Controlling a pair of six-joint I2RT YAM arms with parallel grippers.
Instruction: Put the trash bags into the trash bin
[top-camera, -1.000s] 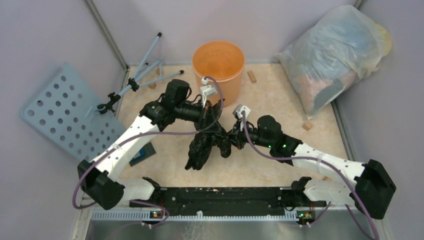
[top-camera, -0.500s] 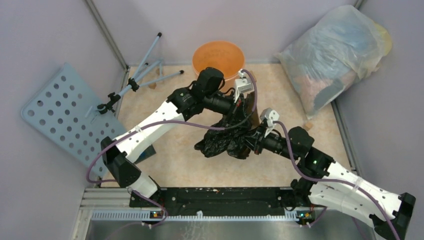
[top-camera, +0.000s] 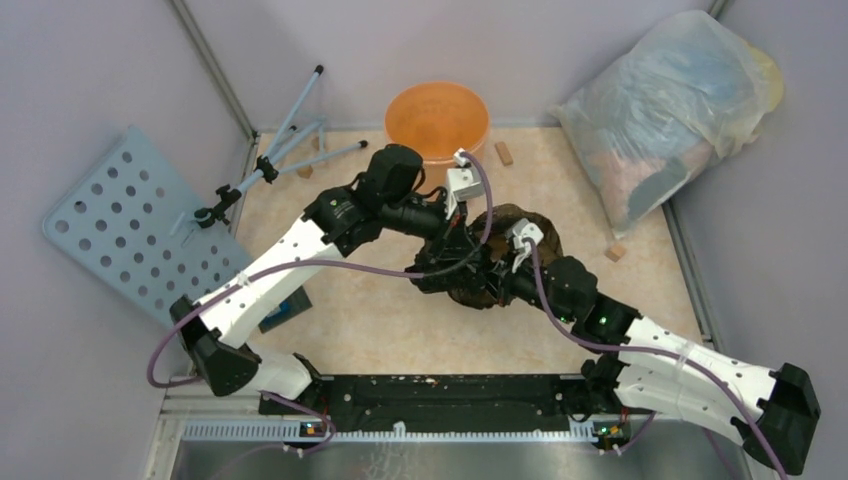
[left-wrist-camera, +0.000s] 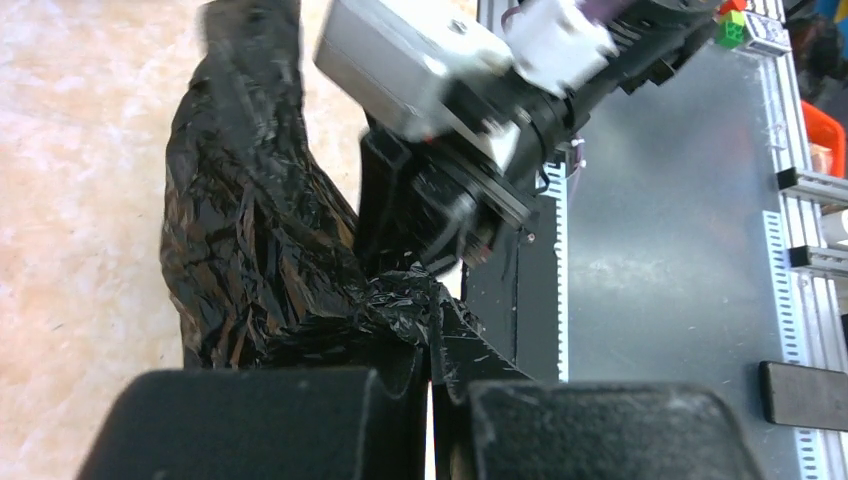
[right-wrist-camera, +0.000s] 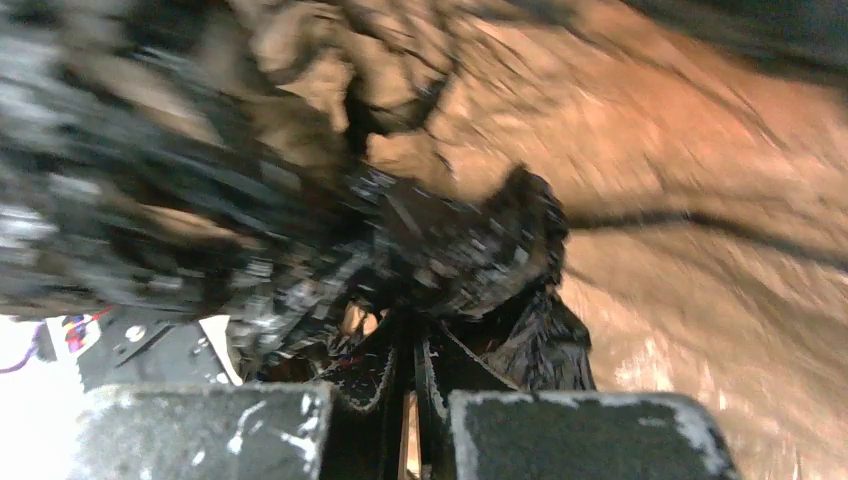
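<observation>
there, in the middle of the top view, the two arms met over the beige table (top-camera: 350, 320) with the black trash bag (top-camera: 478, 292) bunched between them. the left gripper (top-camera: 452, 248) reached in from the upper left and the right gripper (top-camera: 503, 272) from the lower right, their tips close together at the bag.

in the left wrist view the left gripper (left-wrist-camera: 432, 352) had its jaws pressed together on a twisted fold of the bag (left-wrist-camera: 260, 250), and the rest of the crinkled film rose to the upper left of that frame. the right wrist view was blurred, but the right gripper (right-wrist-camera: 413, 350) had its jaws all but touching, with glossy black film (right-wrist-camera: 480, 250) gathered at the tips.

the orange bin (top-camera: 440, 110) stood upright at the top centre with nothing of the bag inside it. the bag was just below it in the frame, near it but apart. whether the bag touched the table, i could not tell.

a big translucent stuffed bag (top-camera: 665, 110) leaned in the upper right corner.
</observation>
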